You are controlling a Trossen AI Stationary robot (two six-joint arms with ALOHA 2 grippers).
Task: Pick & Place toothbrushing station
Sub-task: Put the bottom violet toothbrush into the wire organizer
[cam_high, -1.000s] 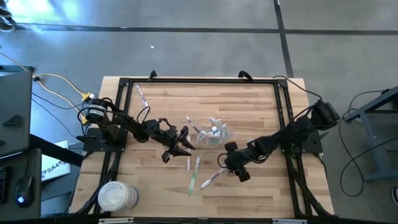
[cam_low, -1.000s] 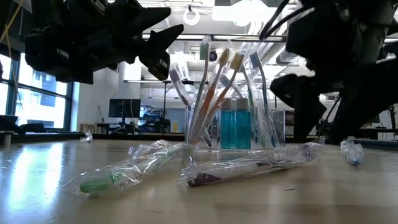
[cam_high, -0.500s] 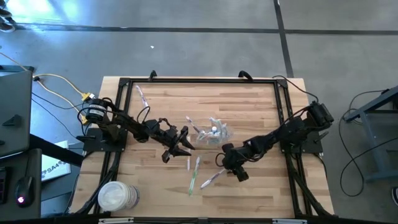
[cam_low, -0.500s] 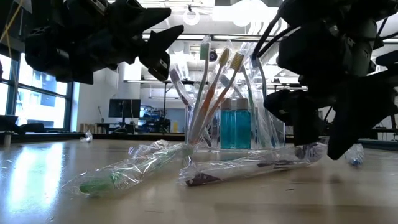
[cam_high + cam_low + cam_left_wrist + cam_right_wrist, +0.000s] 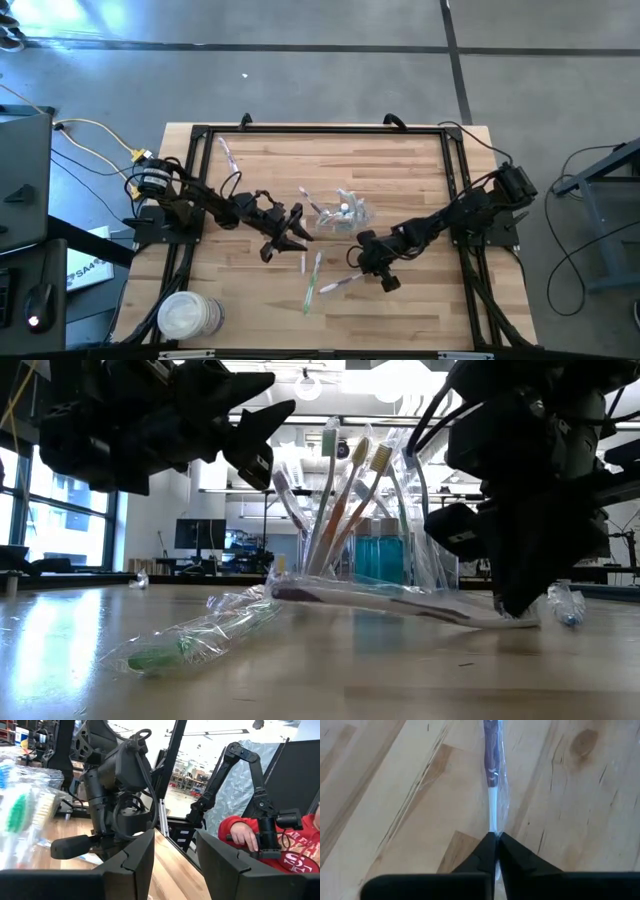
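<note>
A clear plastic container [image 5: 346, 213] holding upright toothbrushes [image 5: 345, 510] and blue bottles stands mid-table. A green wrapped toothbrush [image 5: 312, 280] lies on the wood in front of it. My right gripper [image 5: 373, 272] is shut on a purple-and-white toothbrush in a clear wrapper [image 5: 340, 285], which shows in the low view as a wrapped toothbrush [image 5: 380, 600] slanting across the front of the container. My left gripper [image 5: 291, 233] hovers open left of the container, nothing between its fingers [image 5: 131, 865]. My right gripper pinches the white handle end [image 5: 492, 822] of the wrapped toothbrush between its two fingertips. The fingers slant down from the table's right side and lie along the brush. The held end stays low by the table [image 5: 515, 622]; the free end [image 5: 285, 592] is raised.
A stack of round white lids [image 5: 186, 316] sits at the near left corner. Another wrapped brush [image 5: 228, 152] lies at the far left, a small wrapped piece [image 5: 303, 262] beside the green brush. A person in a red sleeve [image 5: 280, 840] sits beyond the table.
My right gripper has gone a little toward the table's left and down, then shut on the purple brush's handle end. The brush has swung about: its free end has come up off the table while the held end stays low. My left arm has kept still.
</note>
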